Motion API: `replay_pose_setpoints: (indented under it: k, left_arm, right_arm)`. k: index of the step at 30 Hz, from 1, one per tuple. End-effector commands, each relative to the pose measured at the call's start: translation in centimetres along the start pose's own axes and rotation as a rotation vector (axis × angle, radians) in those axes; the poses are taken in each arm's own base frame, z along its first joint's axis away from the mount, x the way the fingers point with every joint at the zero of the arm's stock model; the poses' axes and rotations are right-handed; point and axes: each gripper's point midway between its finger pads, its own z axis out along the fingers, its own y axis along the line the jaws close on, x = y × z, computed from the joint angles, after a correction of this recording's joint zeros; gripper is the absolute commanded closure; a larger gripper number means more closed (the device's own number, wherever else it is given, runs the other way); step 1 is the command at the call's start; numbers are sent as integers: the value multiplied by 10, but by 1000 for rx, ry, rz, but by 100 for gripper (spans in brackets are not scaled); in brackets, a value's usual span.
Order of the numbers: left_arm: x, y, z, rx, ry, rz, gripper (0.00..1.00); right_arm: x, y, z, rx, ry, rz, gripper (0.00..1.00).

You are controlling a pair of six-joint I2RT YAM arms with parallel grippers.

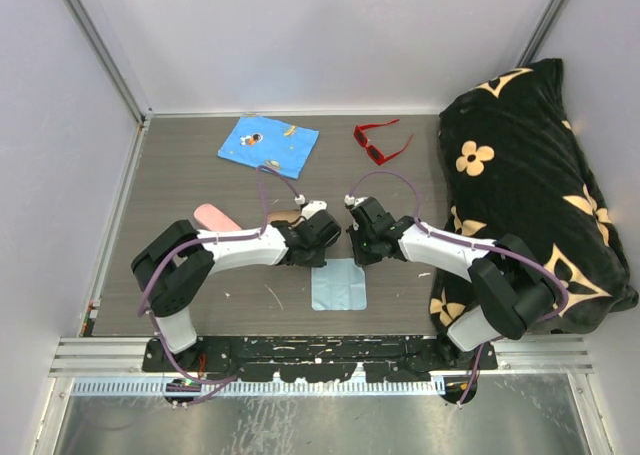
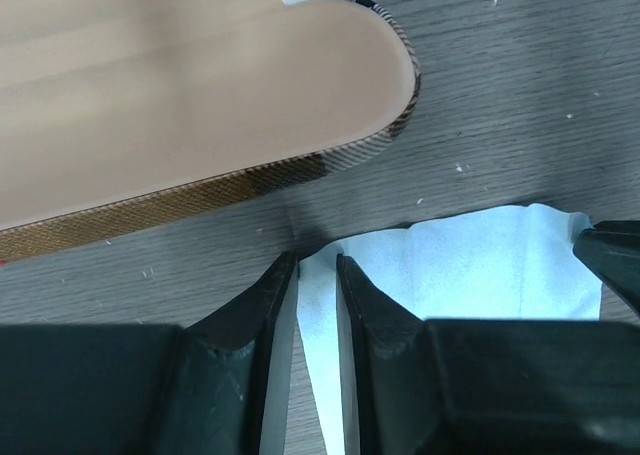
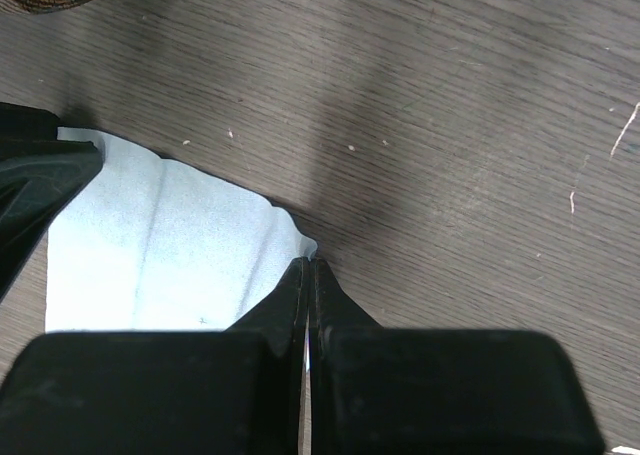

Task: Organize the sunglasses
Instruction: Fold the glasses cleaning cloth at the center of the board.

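Right fingers (image 3: pixel 283 310) pinching blue cloth (image 3: pixel 150 245) corner. Left fingers (image 2: pixel 262 305) narrow, straddling other corner, grip unclear. Red sunglasses (image 1: pixel 373 153) lying well beyond fingers: probably light, rigid, lenses scratch-prone. Judging bridge safest hold.

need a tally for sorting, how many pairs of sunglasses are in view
1. The red sunglasses lie at the back of the table, right of the blue patterned cloth. Another pair may be hidden.
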Motion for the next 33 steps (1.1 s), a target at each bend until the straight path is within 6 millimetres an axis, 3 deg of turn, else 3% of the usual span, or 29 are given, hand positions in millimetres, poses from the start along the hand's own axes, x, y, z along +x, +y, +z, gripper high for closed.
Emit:
replay_pose_setpoints:
  k: [1,5,18,23,33]
  left_arm:
    - [54,30,16,-82,141,14,81]
    - [50,29,15,-80,135,27,99]
    - [-4,9,-5,36,17,100,100]
    - [-8,6,-8,56,16,120,100]
    - [-12,-14,-27,229,-44,154,100]
  right_arm:
    - [-13,3,-5,-12,-42,4,99]
    - [-15,5,-6,-25,-57,1,99]
    - [-40,11,-25,-55,-204,-16,99]
    - [-43,6,-32,-34,-218,-28,99]
    - [-24,5,-31,-43,-153,-35,99]
